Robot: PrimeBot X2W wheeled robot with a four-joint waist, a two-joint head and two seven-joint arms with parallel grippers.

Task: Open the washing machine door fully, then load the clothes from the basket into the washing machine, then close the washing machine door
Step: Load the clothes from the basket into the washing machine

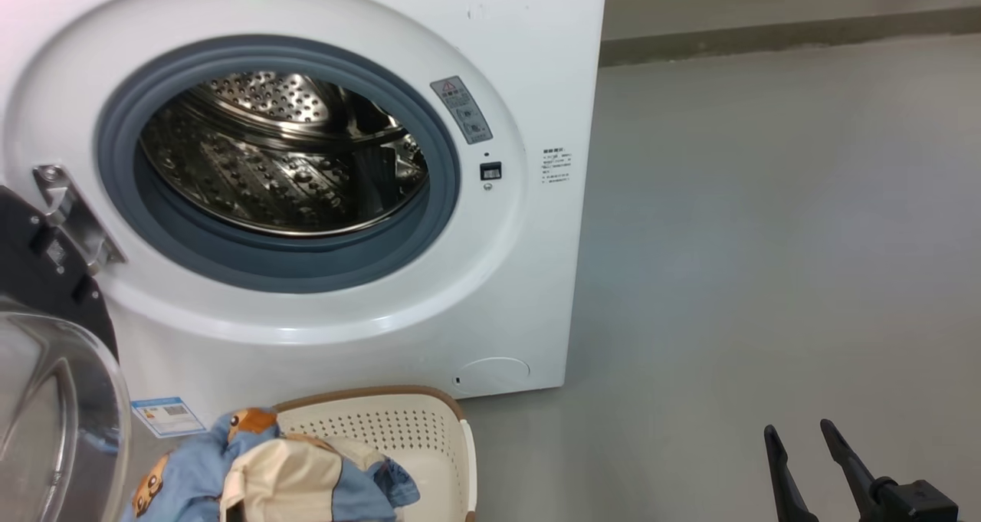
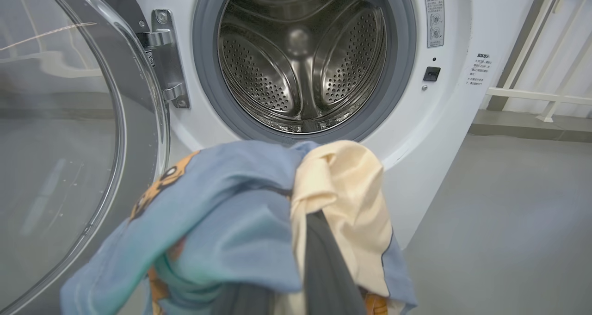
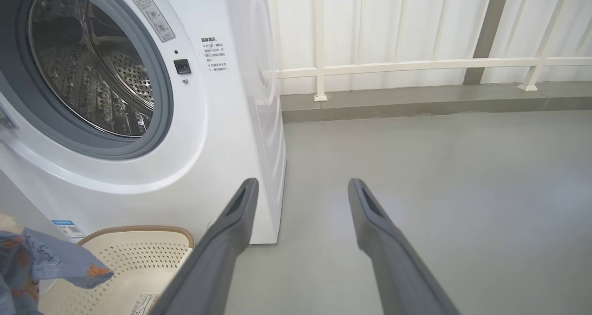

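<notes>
I'd want the left gripper point(image 2: 314, 222), clamped on the clothes point(image 2: 240, 213), to carry them over the gasket point(image 2: 401, 74) and deep into the drum point(image 2: 300, 56); the right gripper point(image 3: 301, 183) idles, jaws wide.

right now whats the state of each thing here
washing machine door: open
drum: empty
clothes: bunched, held up before the drum opening
left hand: shut on the clothes
right hand: open, empty
basket: upright on the floor
</notes>
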